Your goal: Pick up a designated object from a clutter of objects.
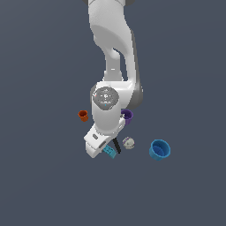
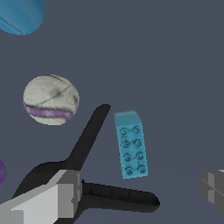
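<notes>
No brand, label or writing can be read on anything. In the wrist view the turquoise brick [image 2: 131, 145] is seen lying flat on the grey counter [image 2: 175, 65], studs up in two rows, free of contact and between the pincer's [image 2: 142, 193] two grey fingers [image 2: 65, 192], which are spread wide, one at each side of the frame and both cut off by it. The black clamp [image 2: 92, 175] lies just beside the brick, partly covered by one finger. The whitish ball [image 2: 50, 99], marked with a purple band, sits near the clamp's handle tip. The blue cup [image 2: 19, 15] and purple cup [image 2: 1, 173] are cut off by the frame, so their contents cannot be judged there. In the exterior view the arm hides part of the purple cup [image 1: 127, 115] and the brick [image 1: 109, 152]; the blue cup [image 1: 159, 149] and small orange cup [image 1: 83, 115] appear hollow. No counter edges are shown.
</notes>
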Action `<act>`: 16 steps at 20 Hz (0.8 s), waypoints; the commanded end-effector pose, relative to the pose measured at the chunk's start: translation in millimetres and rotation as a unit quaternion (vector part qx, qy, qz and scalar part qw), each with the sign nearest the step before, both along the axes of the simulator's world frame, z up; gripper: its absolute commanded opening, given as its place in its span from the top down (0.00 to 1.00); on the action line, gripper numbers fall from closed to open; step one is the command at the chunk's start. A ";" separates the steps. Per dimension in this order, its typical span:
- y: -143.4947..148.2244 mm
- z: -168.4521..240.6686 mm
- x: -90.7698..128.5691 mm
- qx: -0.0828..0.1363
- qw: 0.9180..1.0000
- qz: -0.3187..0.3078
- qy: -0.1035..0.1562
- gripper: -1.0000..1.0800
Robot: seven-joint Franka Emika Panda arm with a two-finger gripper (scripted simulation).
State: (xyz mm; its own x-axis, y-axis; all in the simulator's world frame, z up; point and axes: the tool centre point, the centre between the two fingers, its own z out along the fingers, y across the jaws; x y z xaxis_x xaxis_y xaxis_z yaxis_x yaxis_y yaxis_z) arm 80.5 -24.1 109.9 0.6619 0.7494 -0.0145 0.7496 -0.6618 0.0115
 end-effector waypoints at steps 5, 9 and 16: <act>-4.0 -27.7 2.7 0.006 0.999 0.048 0.000 0.04; -5.1 -35.8 3.2 0.009 0.998 0.062 0.000 0.04; -5.3 -40.3 2.8 0.009 0.998 0.063 0.001 0.04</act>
State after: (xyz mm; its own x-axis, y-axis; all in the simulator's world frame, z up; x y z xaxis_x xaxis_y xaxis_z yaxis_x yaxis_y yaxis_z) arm 83.6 -29.5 71.6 0.5630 0.8265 -0.0008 0.8265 -0.5630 0.0000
